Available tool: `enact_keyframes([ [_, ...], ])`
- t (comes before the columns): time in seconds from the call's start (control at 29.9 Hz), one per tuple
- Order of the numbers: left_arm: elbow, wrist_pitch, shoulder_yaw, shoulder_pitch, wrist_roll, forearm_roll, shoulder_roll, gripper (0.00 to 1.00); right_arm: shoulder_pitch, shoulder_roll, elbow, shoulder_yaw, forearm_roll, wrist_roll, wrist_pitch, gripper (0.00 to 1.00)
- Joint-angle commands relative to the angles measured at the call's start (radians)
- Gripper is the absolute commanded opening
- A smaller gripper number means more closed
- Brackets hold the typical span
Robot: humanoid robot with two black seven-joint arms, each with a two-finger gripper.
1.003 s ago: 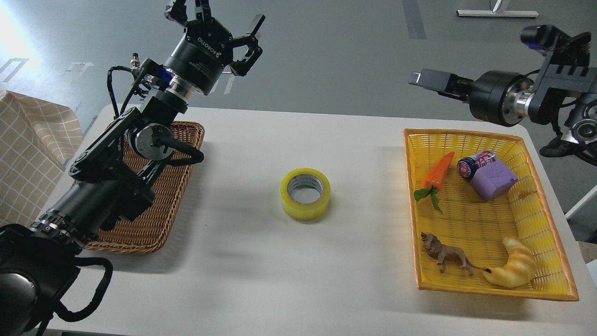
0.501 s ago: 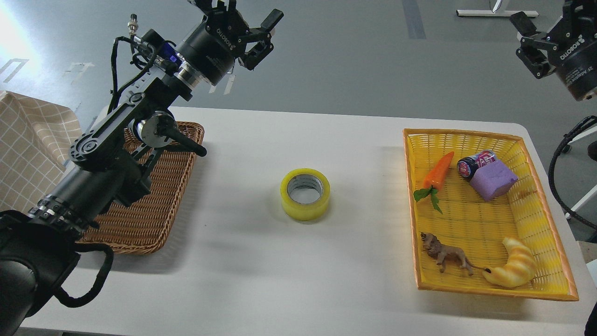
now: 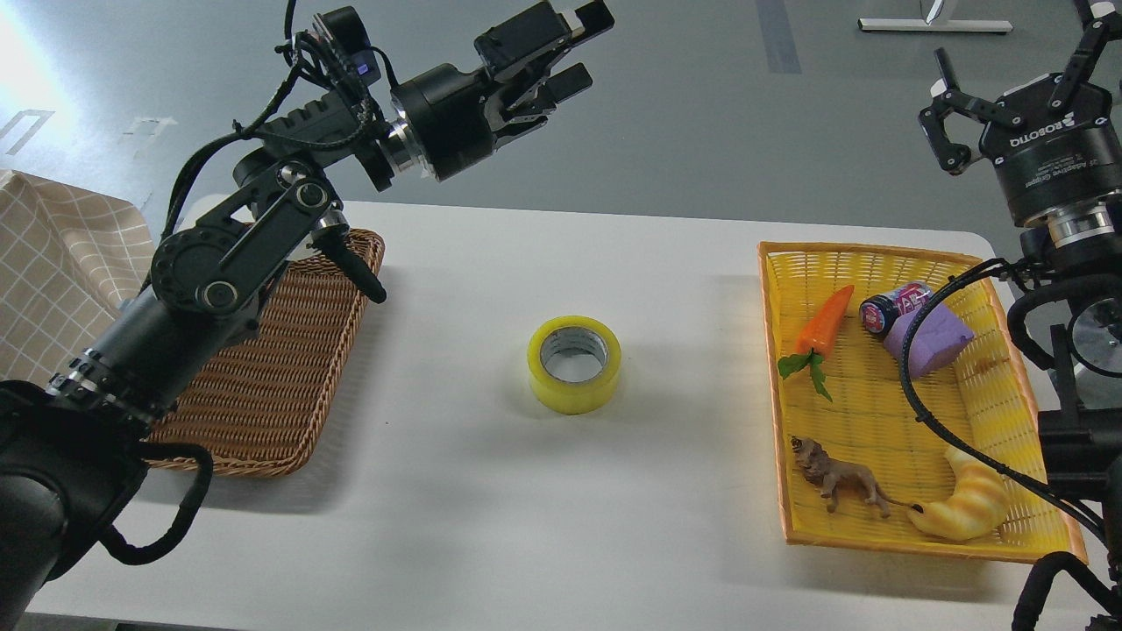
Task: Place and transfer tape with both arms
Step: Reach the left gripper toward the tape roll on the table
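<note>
The tape (image 3: 574,364), a yellow translucent roll with a grey-white core, lies flat on the white table (image 3: 491,491) near its middle, with nothing touching it. My left gripper (image 3: 580,48) is high above the table's far edge, up and behind the tape, pointing right. It is open and empty. My right gripper (image 3: 1017,57) is raised at the far right, above the yellow basket's far corner, fingers spread upward. It is open and empty. Both grippers are well away from the tape.
A brown wicker basket (image 3: 263,394) sits at the left under my left arm. A yellow basket (image 3: 877,251) at the right holds a carrot toy (image 3: 824,324), a can (image 3: 894,307), a purple block (image 3: 942,337), a lion figure (image 3: 837,480) and a croissant toy (image 3: 964,506). Right-arm cables hang over it.
My left gripper has swung right and turned to point sideways. My right arm has rotated and come up into view, its gripper now upright and nearer the basket. The tape has not moved.
</note>
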Motion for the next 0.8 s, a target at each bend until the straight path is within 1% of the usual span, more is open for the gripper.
enact_keyframes([
  [0.0, -0.071, 0.011, 0.090, -0.004, 0.000, 0.160, 0.044, 0.98, -0.040, 0.000, -0.005, -0.025, 0.059, -0.025, 0.000, 0.97],
  [0.03, -0.082, 0.019, 0.112, -0.009, 0.000, 0.191, 0.052, 0.98, -0.049, 0.000, -0.002, -0.026, 0.061, -0.027, 0.000, 0.98],
  [0.1, -0.106, 0.054, 0.184, -0.026, 0.023, 0.306, 0.071, 0.98, -0.082, -0.001, 0.005, -0.028, 0.061, -0.028, 0.000, 0.98],
  [0.13, -0.106, 0.056, 0.202, -0.030, 0.031, 0.333, 0.072, 0.98, -0.088, -0.001, 0.004, -0.028, 0.061, -0.028, 0.000, 0.98],
  [0.17, -0.106, 0.056, 0.231, -0.040, 0.054, 0.383, 0.072, 0.98, -0.098, -0.001, 0.004, -0.028, 0.064, -0.027, 0.000, 0.98],
  [0.23, -0.106, 0.054, 0.258, -0.049, 0.086, 0.425, 0.072, 0.98, -0.111, -0.001, 0.004, -0.028, 0.076, -0.028, 0.000, 0.98],
  [0.27, -0.106, 0.054, 0.285, -0.058, 0.115, 0.452, 0.071, 0.98, -0.120, -0.001, 0.004, -0.028, 0.091, -0.028, 0.000, 0.98],
  [0.3, -0.106, 0.054, 0.320, -0.066, 0.133, 0.468, 0.069, 0.98, -0.132, -0.001, 0.005, -0.028, 0.099, -0.028, 0.000, 0.98],
  [0.4, -0.106, 0.054, 0.415, -0.102, 0.149, 0.503, 0.068, 0.98, -0.155, -0.001, 0.005, -0.026, 0.104, -0.027, 0.000, 0.98],
  [0.43, -0.106, 0.054, 0.416, -0.103, 0.149, 0.503, 0.068, 0.98, -0.155, -0.001, 0.005, -0.026, 0.104, -0.027, 0.000, 0.98],
  [0.5, -0.094, 0.054, 0.471, -0.124, 0.164, 0.532, 0.068, 0.98, -0.171, -0.006, 0.005, -0.022, 0.104, -0.027, 0.000, 0.98],
  [0.57, -0.074, 0.053, 0.526, -0.141, 0.209, 0.551, 0.064, 0.98, -0.189, -0.011, 0.005, -0.014, 0.104, -0.025, 0.000, 0.98],
  [0.67, -0.056, 0.054, 0.574, -0.142, 0.244, 0.551, 0.060, 0.98, -0.197, -0.011, 0.005, -0.014, 0.104, -0.025, 0.000, 0.98],
  [0.77, -0.017, 0.054, 0.609, -0.138, 0.250, 0.551, 0.052, 0.98, -0.200, -0.011, 0.005, -0.014, 0.104, -0.025, 0.000, 0.98],
])
